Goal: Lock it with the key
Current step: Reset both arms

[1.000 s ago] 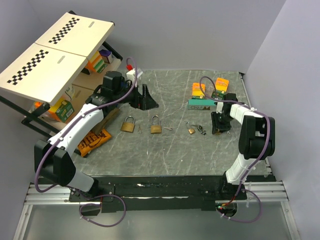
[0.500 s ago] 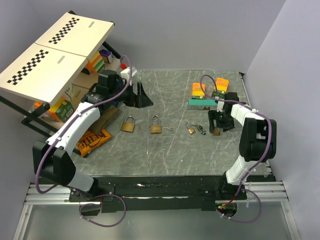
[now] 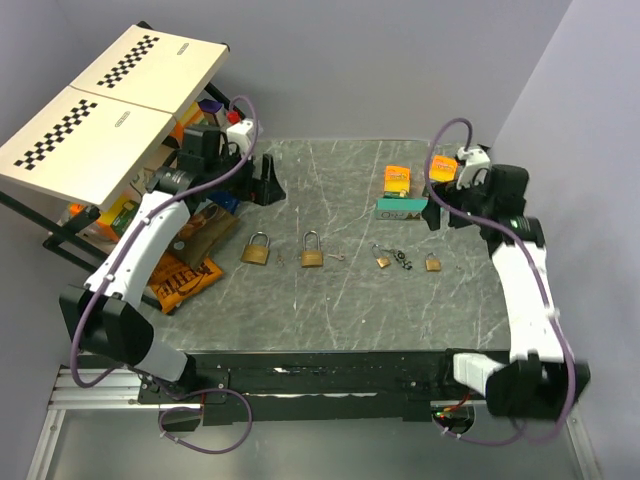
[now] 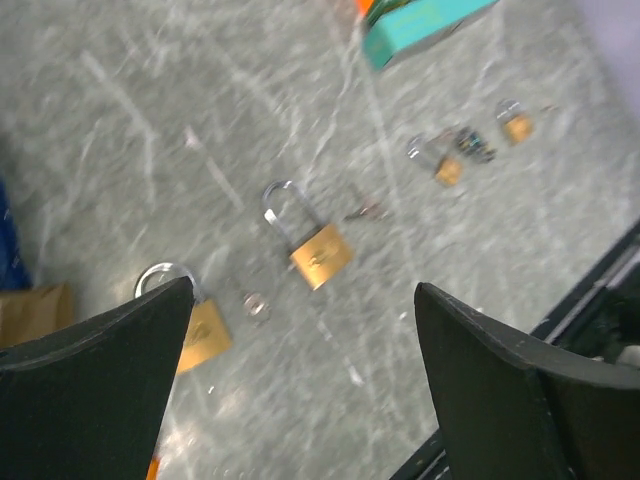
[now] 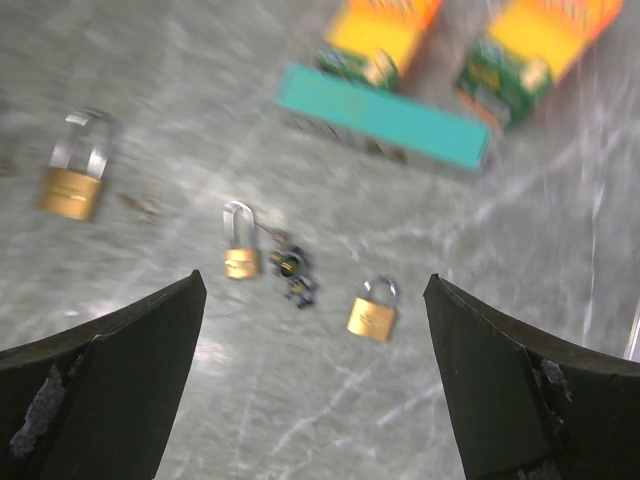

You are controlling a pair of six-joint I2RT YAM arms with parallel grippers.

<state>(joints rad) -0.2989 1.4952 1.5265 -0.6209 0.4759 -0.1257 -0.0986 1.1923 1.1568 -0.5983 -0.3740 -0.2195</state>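
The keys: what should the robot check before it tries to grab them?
1. Right gripper open: ok.
2. Left gripper open and out of the way: ok.
3. Keys in plain sight on the table, nothing on top: ok.
4. Keys apart from the small padlock beside them: cannot tell, blurred.
5. Right gripper down near the keys: not ok, it hangs high above.

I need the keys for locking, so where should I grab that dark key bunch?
Pinch the key bunch across its dark clump, from straight above: it lies flat on the table, offering no raised edge. Stay clear of the small padlock close beside it.
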